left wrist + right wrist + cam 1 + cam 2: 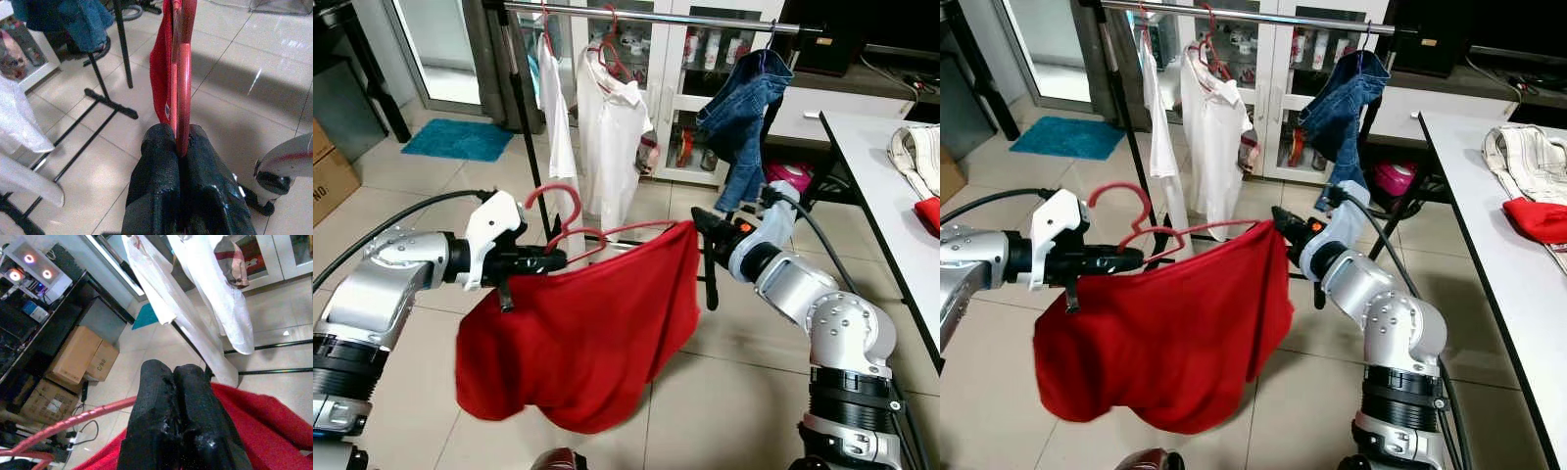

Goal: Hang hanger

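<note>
A red hanger [558,196] carries a red garment [587,333] that droops below it, held up between my two arms in front of the clothes rack. My left gripper [558,259] is shut on the hanger's wire just below the hook; the left wrist view has the red hanger [181,88] pinched between its fingers [156,161]. My right gripper [697,217] is shut on nothing, just beside the hanger's right end at the garment's shoulder. The right wrist view shows the wire [88,413] and red cloth [264,426] at its closed fingers [195,396]. The rack's metal rail [685,18] runs above and behind.
On the rail hang two white shirts [612,137] on red hangers and blue jeans [744,108]. The rack's black post [524,127] stands just behind the hanger. A white table [871,176] with folded cloth is at the right. A blue mat [458,139] and a cardboard box [328,176] lie to the left.
</note>
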Robot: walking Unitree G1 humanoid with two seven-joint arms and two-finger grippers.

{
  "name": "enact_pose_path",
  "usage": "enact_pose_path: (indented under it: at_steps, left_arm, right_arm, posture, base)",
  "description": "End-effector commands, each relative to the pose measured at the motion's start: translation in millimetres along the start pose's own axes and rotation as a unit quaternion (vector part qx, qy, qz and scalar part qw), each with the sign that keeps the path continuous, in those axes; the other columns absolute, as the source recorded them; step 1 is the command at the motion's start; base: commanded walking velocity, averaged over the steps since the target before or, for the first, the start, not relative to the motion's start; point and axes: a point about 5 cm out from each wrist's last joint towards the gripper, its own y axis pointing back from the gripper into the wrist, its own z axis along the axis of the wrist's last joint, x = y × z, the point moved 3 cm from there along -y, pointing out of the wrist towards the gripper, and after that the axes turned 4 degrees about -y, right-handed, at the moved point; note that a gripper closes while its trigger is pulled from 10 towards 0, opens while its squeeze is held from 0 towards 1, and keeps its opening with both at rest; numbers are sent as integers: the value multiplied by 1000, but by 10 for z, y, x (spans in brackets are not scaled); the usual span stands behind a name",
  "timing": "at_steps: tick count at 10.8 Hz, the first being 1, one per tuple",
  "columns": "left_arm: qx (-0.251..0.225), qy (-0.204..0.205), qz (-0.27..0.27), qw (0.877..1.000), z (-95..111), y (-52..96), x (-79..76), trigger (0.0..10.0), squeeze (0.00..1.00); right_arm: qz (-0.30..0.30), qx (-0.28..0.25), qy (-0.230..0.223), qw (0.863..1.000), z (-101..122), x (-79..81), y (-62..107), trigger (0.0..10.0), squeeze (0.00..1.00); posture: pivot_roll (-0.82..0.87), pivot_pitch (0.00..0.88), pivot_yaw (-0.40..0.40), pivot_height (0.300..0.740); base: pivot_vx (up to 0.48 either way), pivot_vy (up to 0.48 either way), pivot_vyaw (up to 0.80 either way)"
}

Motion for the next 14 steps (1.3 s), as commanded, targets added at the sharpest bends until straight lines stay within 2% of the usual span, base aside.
enact_pose_path:
  at_steps: [1, 3, 4, 5, 8, 11, 12, 14]
  left_arm:
    - [5, -17, 4, 1000, 37, 24, 26, 0, 0]
    - [8, -19, 5, 1000, 25, 23, 24, 0, 0]
    - [8, -23, 23, 999, 25, 32, 75, 0, 0]
    - [-5, -19, 27, 999, 67, 31, 97, 0, 0]
    - [-14, -16, 12, 1000, 94, 11, 50, 0, 0]
    - [-21, -16, 5, 1000, 116, -3, 35, 0, 0]
    - [-26, -14, 0, 1000, 137, -16, 17, 0, 0]
    - [-32, -13, -10, 999, 160, -44, -22, 0, 0]
  right_arm:
    - [15, -13, 3, 1000, 76, 52, 28, 0, 0]
    - [17, 3, 11, 1000, 42, 70, 28, 0, 0]
    - [-9, 45, 37, 998, -112, -19, 34, 10000, 0]
    - [-14, 60, 30, 998, -224, -62, 37, 10000, 1000]
    - [11, 52, 17, 998, -218, 50, 9, 10000, 1000]
    - [10, 67, 16, 998, -275, 75, 0, 10000, 1000]
    - [11, 80, 13, 997, -326, 82, -10, 10000, 0]
    - [22, 89, 11, 996, -374, 137, -28, 10000, 0]
  posture:
    - [-13, 0, 15, 740]
    - [-15, 0, 15, 740]
    - [-14, 0, 14, 740]
    - [-10, 0, 13, 740]
    - [-10, 0, 16, 740]
    - [-9, 0, 17, 740]
    - [-8, 0, 17, 740]
    - [-8, 0, 16, 740]
  base:
    - [0, 0, 0]
    - [0, 0, 0]
    - [0, 0, 0]
    - [0, 0, 0]
    - [0, 0, 0]
    - [0, 0, 0]
    - [0, 0, 0]
    - [0, 0, 0]
